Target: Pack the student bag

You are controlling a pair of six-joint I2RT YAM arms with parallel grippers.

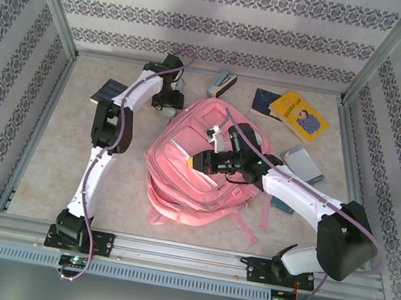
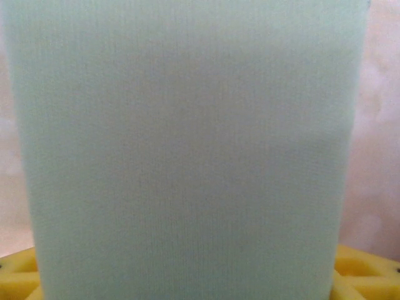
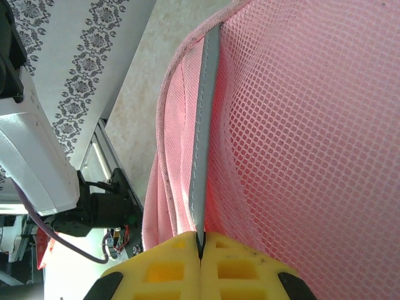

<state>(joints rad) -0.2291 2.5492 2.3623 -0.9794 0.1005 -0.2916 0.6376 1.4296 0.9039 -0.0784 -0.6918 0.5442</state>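
The student bag, large and pink, lies flat in the middle of the table. My right gripper is over its middle. In the right wrist view that gripper is shut on the grey-white trim strip of the bag's pink mesh pocket. My left gripper is at the bag's far left corner. In the left wrist view a pale green, fabric-textured item stands between its yellow fingers, which are still closing on it.
A yellow book and a blue book lie at the back right. A grey case is at the back, and a dark blue book at the left. A blue-grey notebook lies right of the bag. Patterned walls and metal posts enclose the table.
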